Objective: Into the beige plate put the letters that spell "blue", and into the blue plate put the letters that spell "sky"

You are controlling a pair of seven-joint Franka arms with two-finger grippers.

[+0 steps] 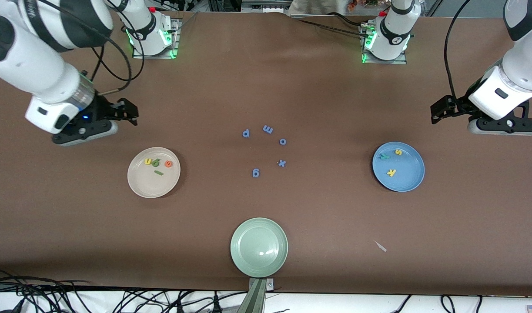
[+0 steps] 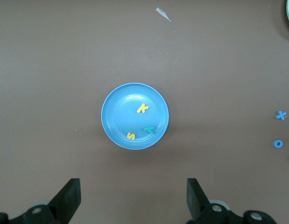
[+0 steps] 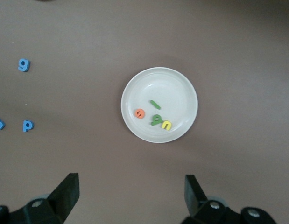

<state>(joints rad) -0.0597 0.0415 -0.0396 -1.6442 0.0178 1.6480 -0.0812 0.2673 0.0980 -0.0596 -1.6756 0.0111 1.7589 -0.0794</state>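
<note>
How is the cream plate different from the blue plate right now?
The beige plate is cream-coloured, the blue plate mid-blue. The beige plate holds four letters: yellow u, green b, orange e, green l; the blue plate holds three: teal y, yellow s, yellow k. The beige plate lies toward the right arm's end, the blue toward the left's. Both are round and look similar in size.

This was a robotics lab. Two white robot arms (image 1: 39, 65) (image 1: 513, 65) stood bolted on metal base plates (image 1: 155, 52) lit with green lamps, along the edge of a wide table (image 1: 266, 87) covered in plain brown cloth. Black cables (image 1: 118, 300) lay tangled along the table's near edge, and a camera mount (image 1: 257, 295) was fixed there. Foam letters (image 1: 266, 148) and plain plates (image 1: 259, 248) were laid out as test props.
</note>
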